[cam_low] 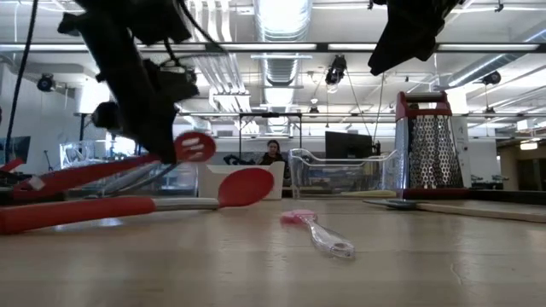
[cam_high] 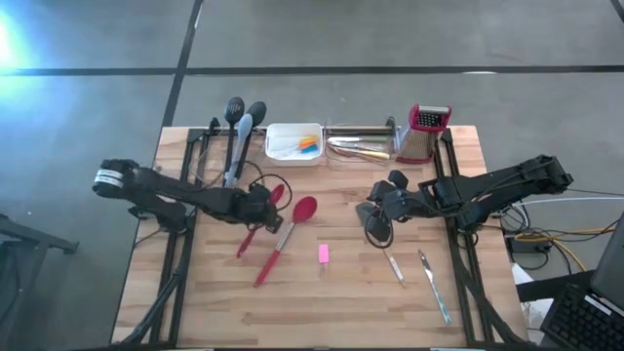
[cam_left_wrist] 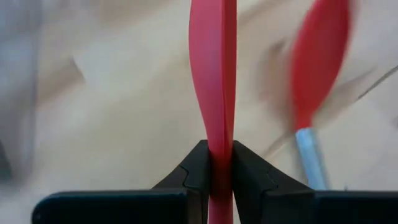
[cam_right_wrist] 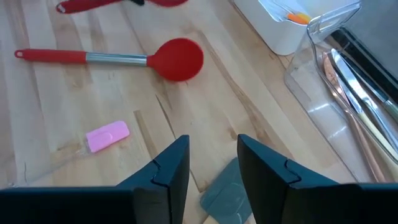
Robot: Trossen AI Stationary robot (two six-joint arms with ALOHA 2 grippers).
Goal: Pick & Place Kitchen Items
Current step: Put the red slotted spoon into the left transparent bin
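Note:
My left gripper (cam_high: 261, 205) is shut on a red spatula (cam_high: 255, 226) left of the table's middle. Its head (cam_low: 194, 147) is raised. Beside it a red spoon (cam_high: 292, 229) lies flat on the wood, with a small pink-headed utensil (cam_high: 324, 253) to its right. My right gripper (cam_high: 375, 216) hangs open right of the middle, above a grey spatula head (cam_right_wrist: 227, 196) and touching nothing. A thin knife lies near the front right. My left gripper pinches the red spatula's neck (cam_left_wrist: 217, 146), just behind the head, between its two fingers. The fingers slant down from the table's left and lie across the utensil. The head end is lifted, and the handle (cam_low: 77, 175) slopes down toward the table's near side. I cannot tell whether its free end touches the wood.
At the far edge stand a white tray (cam_high: 292, 132) with blue and orange pieces, a clear tray (cam_high: 361, 148) of cutlery and a red-topped grater (cam_high: 424, 132). Two black spoons (cam_high: 242, 122) lie at the far left. Bare wood lies along the near edge.

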